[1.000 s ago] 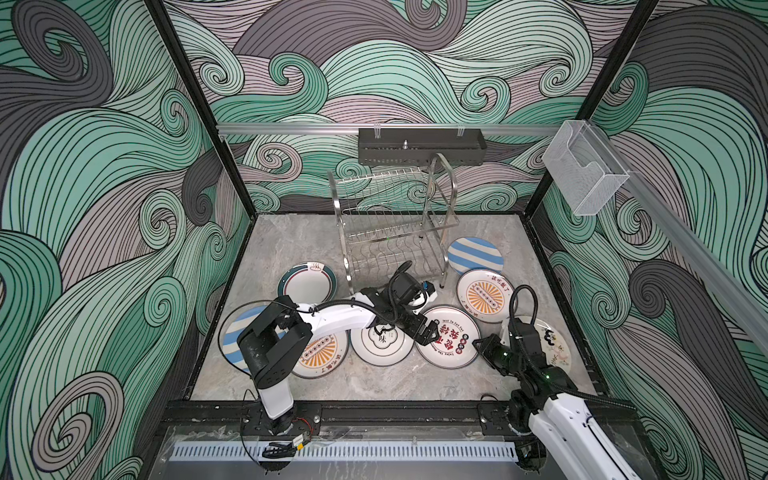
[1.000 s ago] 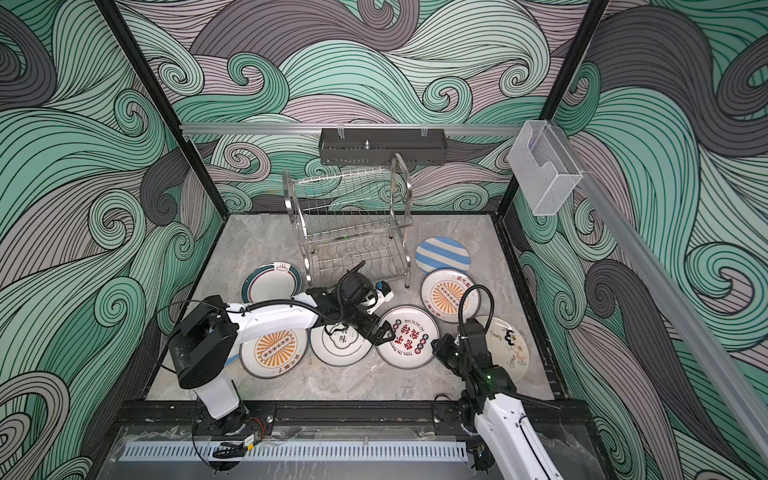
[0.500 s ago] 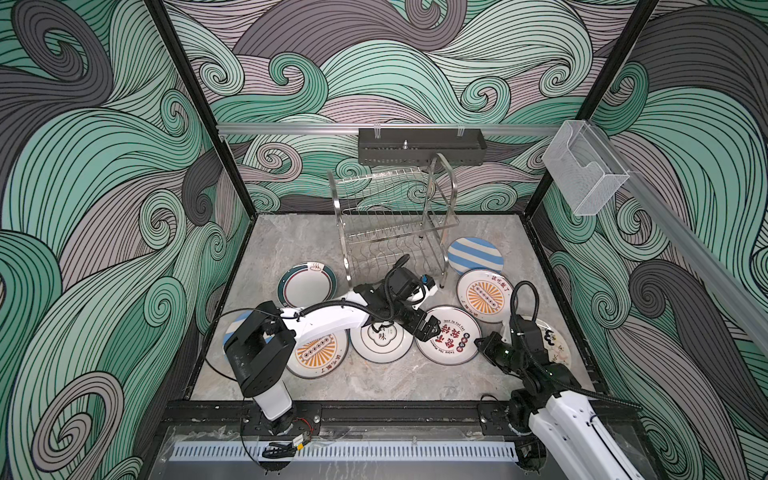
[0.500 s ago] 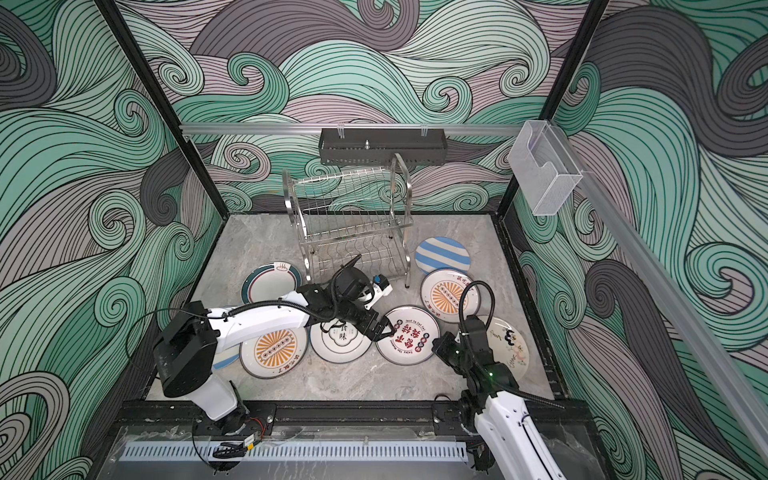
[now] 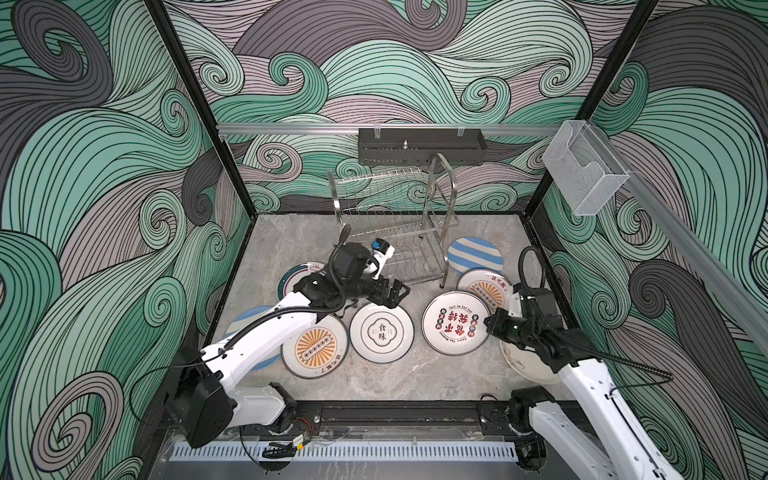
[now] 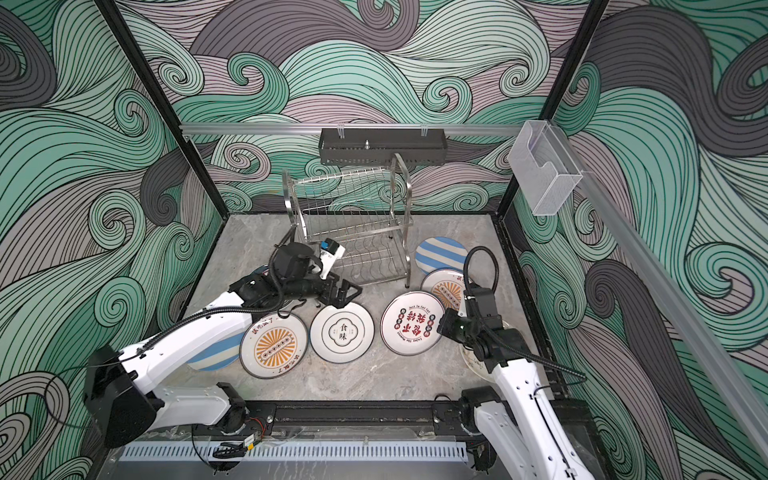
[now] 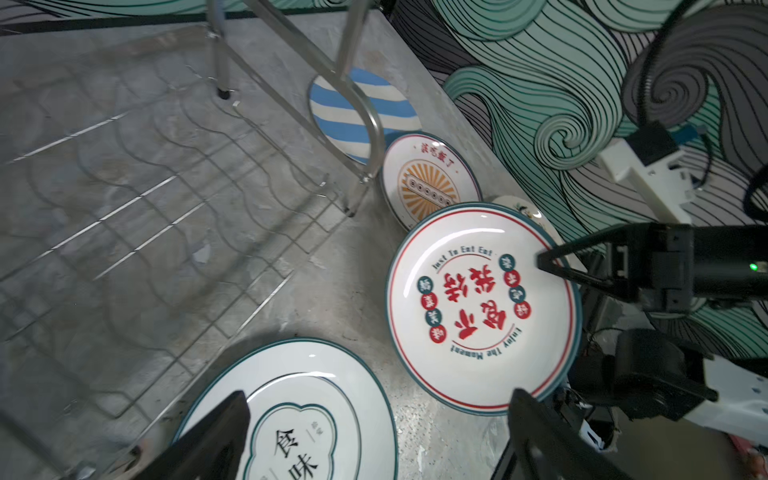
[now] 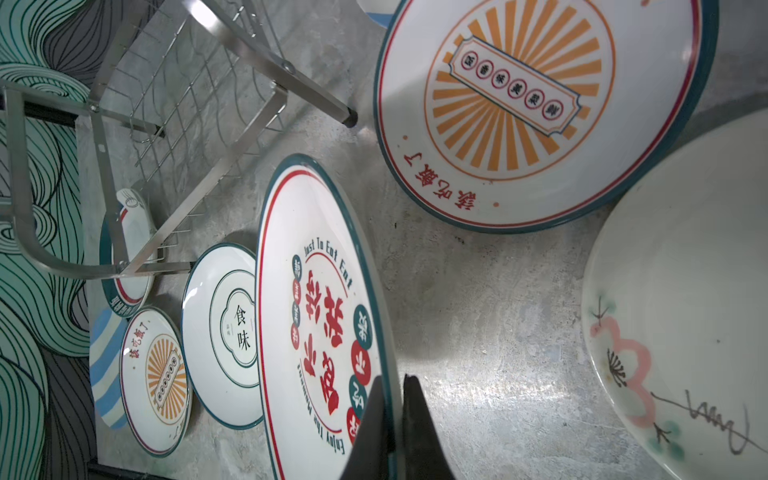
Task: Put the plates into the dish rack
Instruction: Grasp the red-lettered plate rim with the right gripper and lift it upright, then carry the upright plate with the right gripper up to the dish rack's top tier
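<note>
My right gripper [image 8: 392,382] is shut on the rim of the red-character plate [image 8: 320,316], whose gripped edge tilts up off the table. In both top views this plate [image 5: 455,324] [image 6: 411,328] lies right of centre, with the right gripper [image 5: 488,323] [image 6: 442,326] at its right edge. My left gripper [image 5: 395,293] [image 6: 347,293] [image 7: 378,405] hangs open and empty over the far edge of the black-character plate [image 5: 381,332] [image 7: 291,415], just in front of the steel dish rack [image 5: 395,216] [image 6: 353,216]. The rack holds nothing.
Other plates lie flat: an orange sunburst plate [image 5: 314,347], a green-rimmed plate [image 5: 297,278], a blue-striped plate [image 5: 475,254], a second sunburst plate [image 5: 484,286] and a cream plate [image 5: 523,365] under the right arm. A black tray [image 5: 422,145] and a clear box [image 5: 582,174] hang on the rails.
My left gripper has drawn back from the red-character plate toward the rack. The right gripper has closed on that plate's rim, and the plate has shifted slightly right.
</note>
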Tool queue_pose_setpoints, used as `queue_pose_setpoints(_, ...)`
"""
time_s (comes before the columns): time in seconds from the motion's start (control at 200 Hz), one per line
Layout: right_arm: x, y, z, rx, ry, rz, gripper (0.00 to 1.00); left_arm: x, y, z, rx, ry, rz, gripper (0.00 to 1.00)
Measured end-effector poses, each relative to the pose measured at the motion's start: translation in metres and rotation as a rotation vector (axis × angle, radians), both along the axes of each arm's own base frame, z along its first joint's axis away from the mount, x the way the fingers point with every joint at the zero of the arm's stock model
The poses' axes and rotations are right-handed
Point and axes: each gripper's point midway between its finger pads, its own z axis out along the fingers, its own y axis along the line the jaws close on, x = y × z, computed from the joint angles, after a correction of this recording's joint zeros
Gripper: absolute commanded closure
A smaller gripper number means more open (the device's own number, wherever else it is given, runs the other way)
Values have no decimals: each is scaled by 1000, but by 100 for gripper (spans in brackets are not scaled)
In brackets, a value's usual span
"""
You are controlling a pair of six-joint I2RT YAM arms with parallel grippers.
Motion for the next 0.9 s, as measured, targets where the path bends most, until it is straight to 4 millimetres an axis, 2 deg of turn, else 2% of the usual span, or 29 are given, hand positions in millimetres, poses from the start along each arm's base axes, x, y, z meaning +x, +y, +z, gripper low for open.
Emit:
queue_pose_setpoints(0.165, 14, 11, 44, -4, -83, 97, 100, 5, 46, 1, 11, -24, 111, 1)
queue_pose_setpoints(0.275, 22, 18, 71, -3, -132, 157, 100, 10, 75, 16, -1, -59, 180, 1)
queue_pose_setpoints(0.38, 25, 22, 88, -16, -154, 204, 100, 14, 98, 30, -6, -99, 235, 1)
queue_pose_setpoints(0.545, 19, 28, 94, -13, -152, 277, 100, 8, 103, 32, -7, -91, 226, 2)
queue_pose_setpoints(0.67, 15, 41, 103, 20, -158, 340, 100, 2, 105, 35, -17, -93, 219, 1)
queue_pose_setpoints(0.801, 19, 56, 132, 45, -217, 397, 100, 5, 118, 36, -24, -95, 258, 1)
queue_pose_setpoints(0.901, 28, 63, 165, 50, -299, 419, 100, 12, 126, 30, -28, -69, 276, 1)
